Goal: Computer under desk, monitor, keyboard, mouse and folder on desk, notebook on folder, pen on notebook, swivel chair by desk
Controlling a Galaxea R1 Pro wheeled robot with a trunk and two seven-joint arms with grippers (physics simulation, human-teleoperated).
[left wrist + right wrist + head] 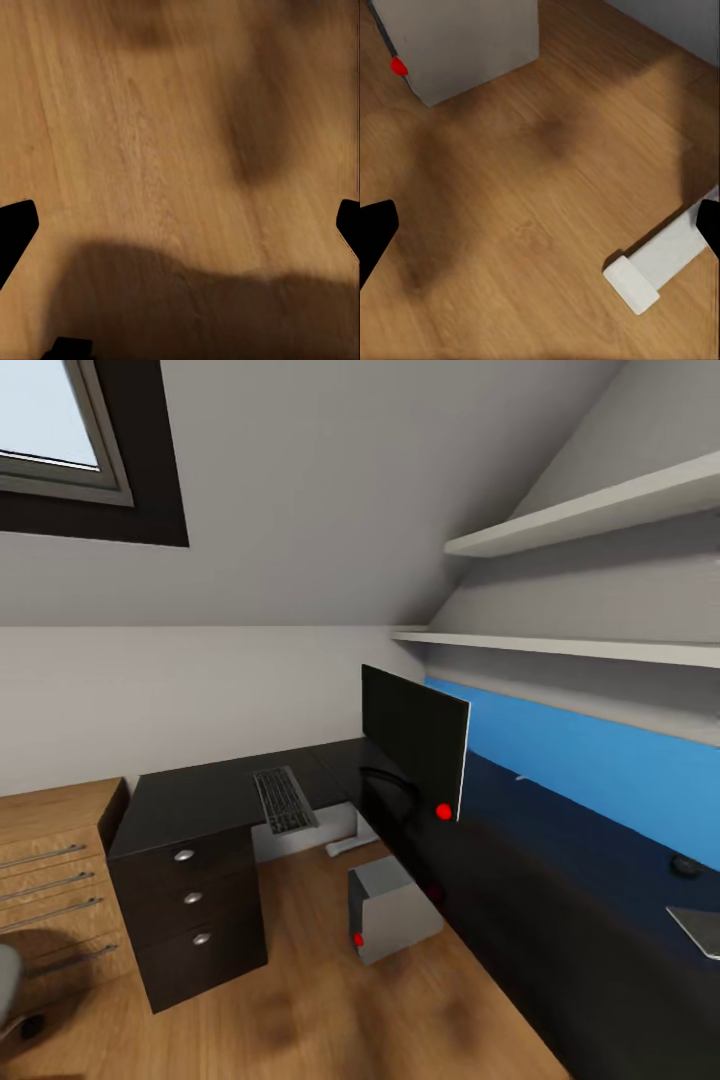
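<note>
While both grippers hang over bare wood floor (150,135), jaws spread wide and empty, the computer (392,908) sits on the floor at the desk (200,800) edge, only partly tucked under. Right gripper (540,225) is nearer: its wrist view has the tower just ahead, plus a white desk foot (656,270). Head view adds keyboard (284,799) lying lengthwise beside monitor (412,738) on the desk. Left gripper (180,225) sees floor alone.

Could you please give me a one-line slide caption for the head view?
Attic bedroom: monitor and keyboard on the black L-shaped desk, grey computer on the floor beside it.
</note>
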